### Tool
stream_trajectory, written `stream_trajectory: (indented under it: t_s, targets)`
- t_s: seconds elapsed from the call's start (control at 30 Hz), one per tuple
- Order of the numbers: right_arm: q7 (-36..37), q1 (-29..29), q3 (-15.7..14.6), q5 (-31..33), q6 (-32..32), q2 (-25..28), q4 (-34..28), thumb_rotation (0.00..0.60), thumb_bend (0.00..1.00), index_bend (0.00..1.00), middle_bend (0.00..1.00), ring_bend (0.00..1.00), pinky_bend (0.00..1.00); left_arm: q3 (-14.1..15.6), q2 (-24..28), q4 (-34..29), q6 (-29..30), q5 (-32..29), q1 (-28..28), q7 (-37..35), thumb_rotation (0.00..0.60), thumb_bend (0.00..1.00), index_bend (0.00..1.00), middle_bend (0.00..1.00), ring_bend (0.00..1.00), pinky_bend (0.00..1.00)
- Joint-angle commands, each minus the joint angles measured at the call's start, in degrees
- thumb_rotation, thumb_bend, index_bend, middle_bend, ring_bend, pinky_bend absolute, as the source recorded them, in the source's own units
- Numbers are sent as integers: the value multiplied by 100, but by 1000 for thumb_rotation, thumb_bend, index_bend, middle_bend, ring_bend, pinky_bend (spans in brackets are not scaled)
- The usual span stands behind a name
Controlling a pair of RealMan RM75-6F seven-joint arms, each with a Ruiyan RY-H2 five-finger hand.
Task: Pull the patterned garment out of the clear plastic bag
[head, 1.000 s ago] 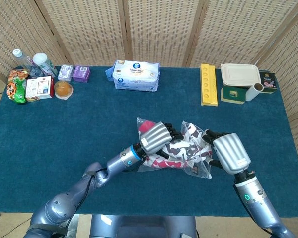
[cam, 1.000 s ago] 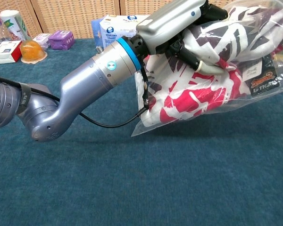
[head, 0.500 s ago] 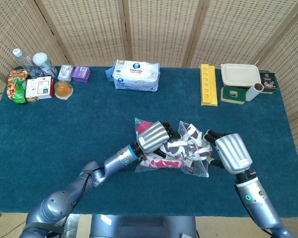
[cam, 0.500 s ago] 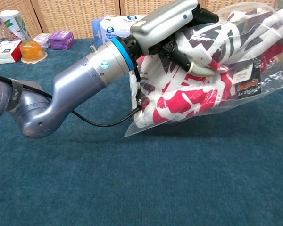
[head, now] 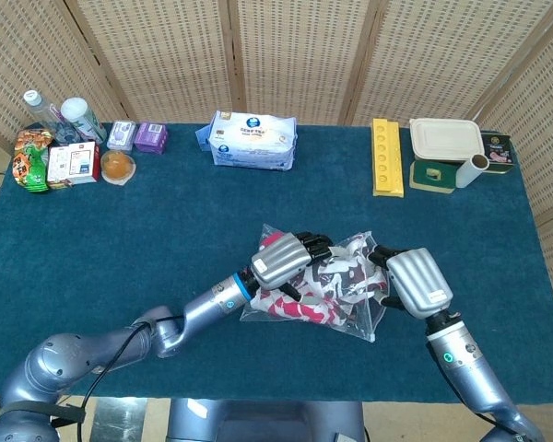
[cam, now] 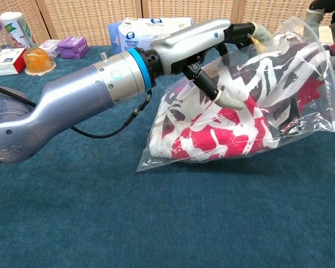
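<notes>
The clear plastic bag [head: 306, 311] [cam: 301, 125] lies on the blue table with the red, white and black patterned garment [head: 339, 274] [cam: 223, 125] bunched inside it. My left hand [head: 282, 260] [cam: 204, 43] is spread open at the bag's upper left part, its fingers over the top and its thumb pressed into the side. My right hand [head: 417, 282] [cam: 325, 8] holds the bag's right end; in the chest view only its fingertips show, at the top corner. The bag's mouth is hidden between the hands.
A tissue pack [head: 252, 140] lies at the back centre. A yellow tray [head: 386, 157], a lidded box [head: 445, 140] and a roll [head: 471, 169] stand back right. Bottles, snacks and small boxes [head: 72, 164] cluster back left.
My right hand moved down a little with the bag. The bag's bottom now rests on the table, and the left hand's fingers have spread open.
</notes>
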Motion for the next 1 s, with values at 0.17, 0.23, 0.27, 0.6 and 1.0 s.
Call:
stream_trajectory:
  t_s: [0.17,0.23,0.27,0.6,1.0]
  targets:
    - [97,4,-39,-55,4,9,156,600,475,656,490,670,717,-321,757,-1273,-555,-456,179,687,600,31,0,215,103,227]
    - [124,12,-51,-77,-7,14,215,600,474,657,491,670,715,-328,942,-1434,-491,-424,264,738,600,31,0,215,103,232]
    - [134,17,-59,-85,-18,16,244,600,474,658,492,670,715,-318,1056,-1517,-449,-390,315,770,600,31,0,215,103,236]
    - [257,-4,-187,-121,-106,82,497,600,474,658,493,670,706,124,2305,-1713,-960,-320,629,1734,600,93,269,215,103,265]
    - [337,-50,-293,-159,-129,121,614,600,474,660,495,670,701,118,1841,-572,-1988,-672,416,2587,600,193,284,195,97,246]
